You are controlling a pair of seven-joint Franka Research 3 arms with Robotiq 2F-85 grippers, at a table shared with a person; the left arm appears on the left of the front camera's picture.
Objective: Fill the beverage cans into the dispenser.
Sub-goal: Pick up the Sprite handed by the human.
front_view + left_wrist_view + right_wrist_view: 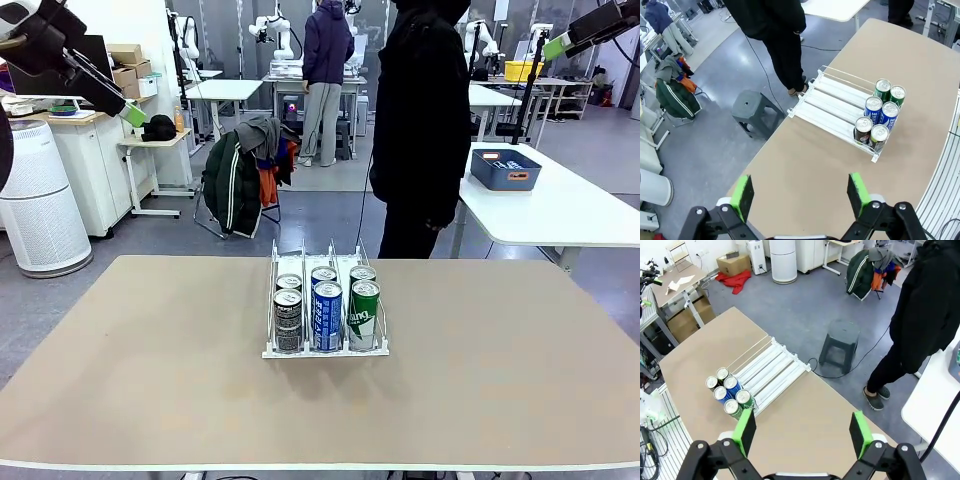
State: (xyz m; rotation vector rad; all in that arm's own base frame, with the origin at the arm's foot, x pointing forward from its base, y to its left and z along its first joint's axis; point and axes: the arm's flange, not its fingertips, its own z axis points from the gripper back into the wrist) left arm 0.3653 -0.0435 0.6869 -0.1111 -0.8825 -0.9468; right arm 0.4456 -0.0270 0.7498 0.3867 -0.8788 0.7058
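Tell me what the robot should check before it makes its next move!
1. Left end effector open, up above the table: ok.
2. Right end effector open: ok.
3. Six beverage cans upright in the dispenser, two per lane: ok.
4. Lanes free behind the cans: ok.
5. Person not reaching over the table: ok.
6. Another can waiting to be loaded: cannot tell.

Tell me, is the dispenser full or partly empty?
Partly empty: the dispenser holds six upright beverage cans, two per lane, at its robot-side end; the rest of each lane is bare.
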